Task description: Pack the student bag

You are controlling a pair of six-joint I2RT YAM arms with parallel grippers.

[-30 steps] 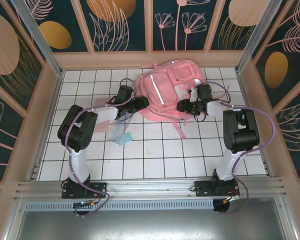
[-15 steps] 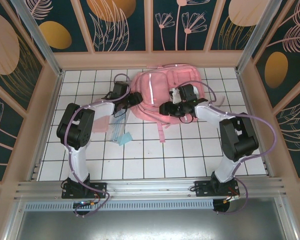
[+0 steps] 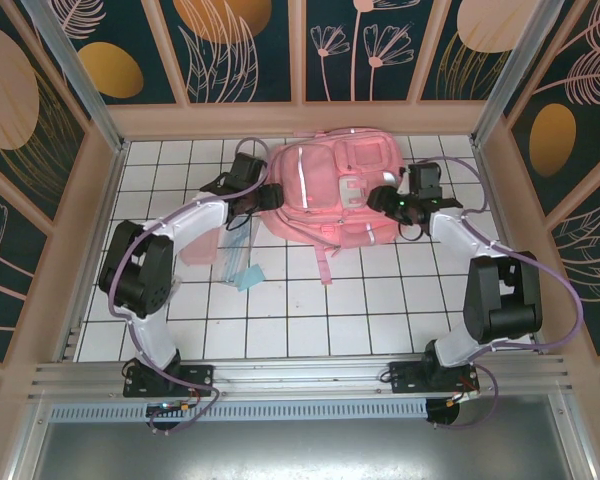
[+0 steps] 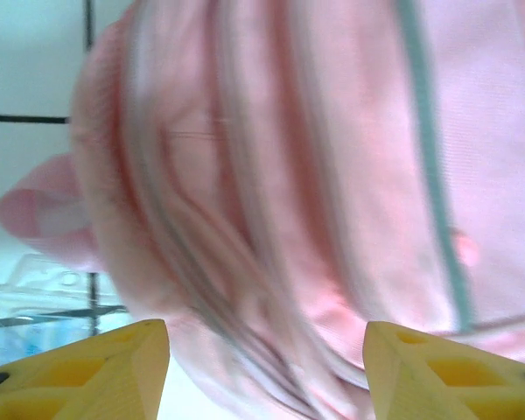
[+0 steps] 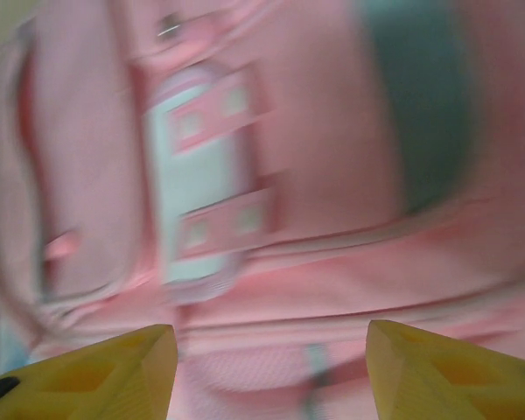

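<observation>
Item: large soft pink backpack [image 3: 325,190] with a white reflective strip [image 3: 300,180], lying flat at the far centre of the white tiled table [image 3: 310,320], one pink strap [image 3: 325,262] trailing toward the near side. Left gripper [image 3: 265,195]: at the bag's left edge, yellow fingers [image 4: 114,363] spread apart, pink fabric blurred close ahead of them; contact cannot be told. Right gripper [image 3: 380,197]: at the bag's right edge, yellow fingers [image 5: 420,367] likewise apart, facing the glossy front pocket [image 5: 201,175]. Also present: clear plastic pouch [image 3: 238,258] with blue contents, near-left of the bag, beside the left arm.
</observation>
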